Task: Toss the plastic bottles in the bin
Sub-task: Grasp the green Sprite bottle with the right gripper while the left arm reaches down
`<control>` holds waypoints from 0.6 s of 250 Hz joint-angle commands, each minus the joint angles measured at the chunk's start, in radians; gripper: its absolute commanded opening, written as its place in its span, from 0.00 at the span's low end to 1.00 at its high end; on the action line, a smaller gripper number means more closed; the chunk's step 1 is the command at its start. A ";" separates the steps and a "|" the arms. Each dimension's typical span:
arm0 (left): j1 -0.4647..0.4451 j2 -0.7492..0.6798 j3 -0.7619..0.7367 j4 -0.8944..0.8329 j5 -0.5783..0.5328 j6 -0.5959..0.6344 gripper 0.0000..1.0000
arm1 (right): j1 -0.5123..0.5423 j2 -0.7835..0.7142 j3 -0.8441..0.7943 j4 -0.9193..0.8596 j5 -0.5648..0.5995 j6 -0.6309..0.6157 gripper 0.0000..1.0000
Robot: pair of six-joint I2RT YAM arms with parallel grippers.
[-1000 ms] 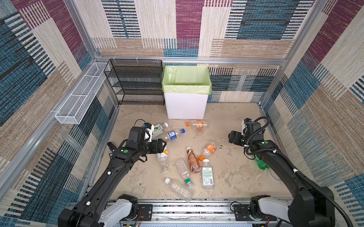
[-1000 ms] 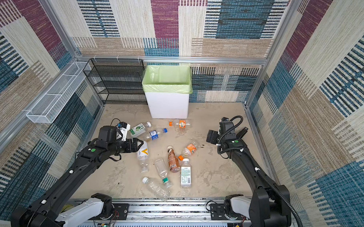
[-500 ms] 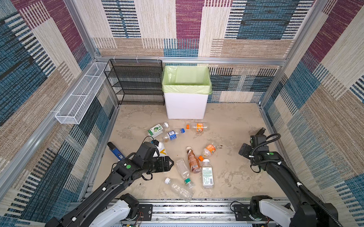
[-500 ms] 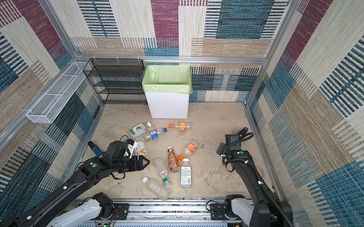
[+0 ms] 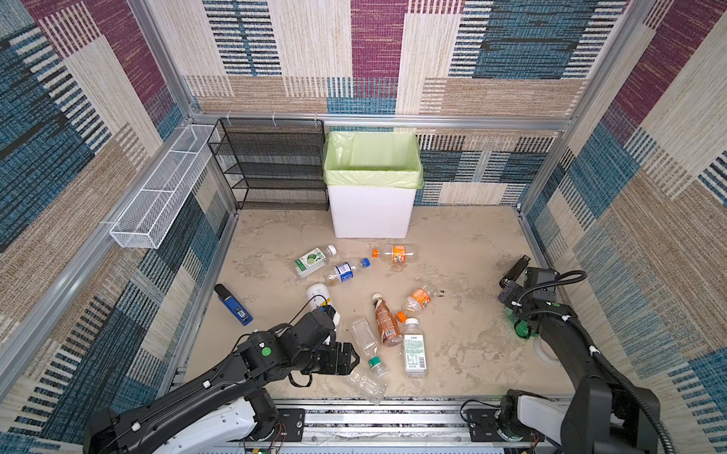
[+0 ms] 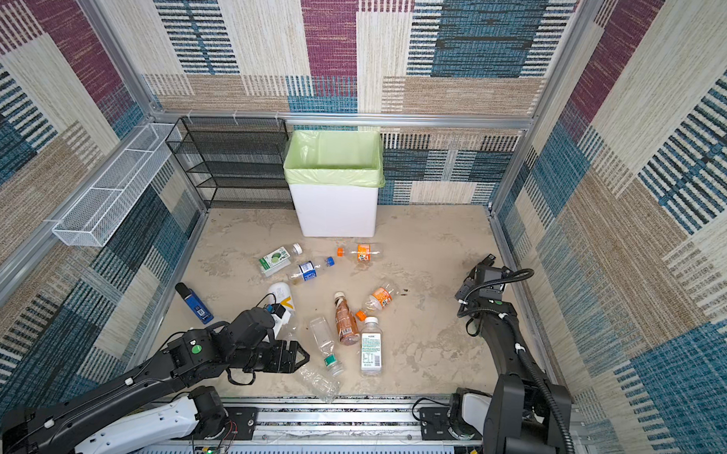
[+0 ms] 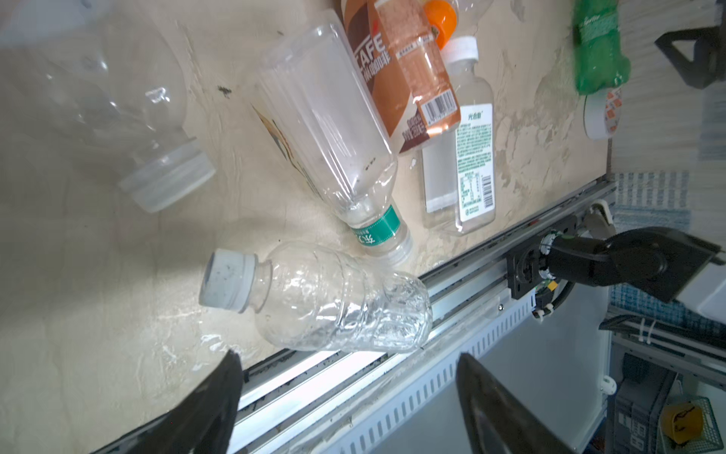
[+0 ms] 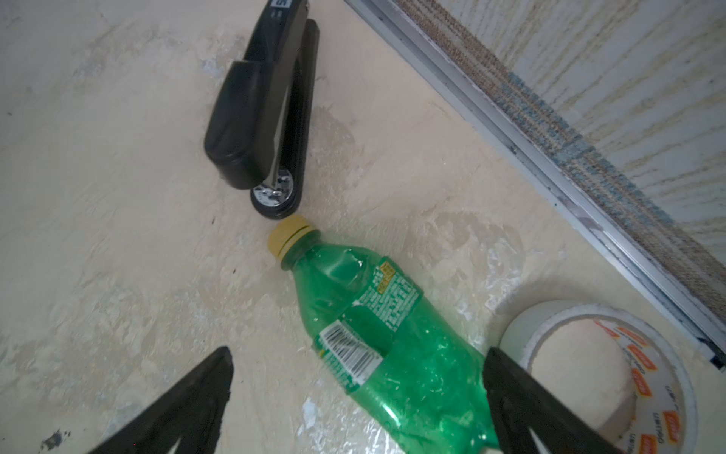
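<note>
Left claw (image 5: 356,358) was open, empty, beside clear crushed bottle (image 7: 334,302) at surface's (image 5: 456,256) 6 o'clock. Right claw (image 8: 357,350) was wide open, straddling green bottle (image 8: 393,314) at 3 o'clock, gripping nothing.

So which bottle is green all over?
The green bottle with the yellow cap, lying between the black stapler and the tape roll. No other bottle's body is green.

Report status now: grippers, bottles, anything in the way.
Left gripper open, facing crushed clear bottle. Right gripper open over green bottle. Stapler and tape roll crowd it.
</note>
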 commanded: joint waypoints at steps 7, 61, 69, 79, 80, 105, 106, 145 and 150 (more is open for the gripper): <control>-0.026 0.029 -0.043 0.061 -0.006 -0.065 0.87 | -0.008 0.033 -0.034 0.108 -0.090 0.011 1.00; -0.029 0.053 -0.134 0.198 0.014 -0.114 0.88 | -0.011 0.064 -0.066 0.166 -0.175 0.022 0.98; -0.029 0.064 -0.135 0.203 0.014 -0.111 0.88 | -0.011 0.072 -0.066 0.163 -0.171 0.019 0.97; -0.029 0.079 -0.139 0.219 0.015 -0.107 0.89 | -0.011 0.078 -0.069 0.167 -0.186 0.018 0.96; -0.029 0.081 -0.140 0.221 0.016 -0.107 0.89 | -0.011 0.078 -0.069 0.169 -0.188 0.019 0.96; -0.028 0.137 -0.145 0.272 0.022 -0.089 0.89 | -0.011 0.104 -0.073 0.179 -0.233 0.023 0.93; -0.028 0.140 -0.144 0.274 0.023 -0.089 0.89 | -0.011 0.105 -0.074 0.179 -0.235 0.024 0.93; -0.027 0.218 -0.136 0.306 0.014 -0.061 0.89 | -0.011 0.124 -0.079 0.174 -0.308 0.019 0.88; -0.025 0.223 -0.137 0.311 0.011 -0.059 0.89 | -0.011 0.125 -0.081 0.172 -0.325 0.018 0.87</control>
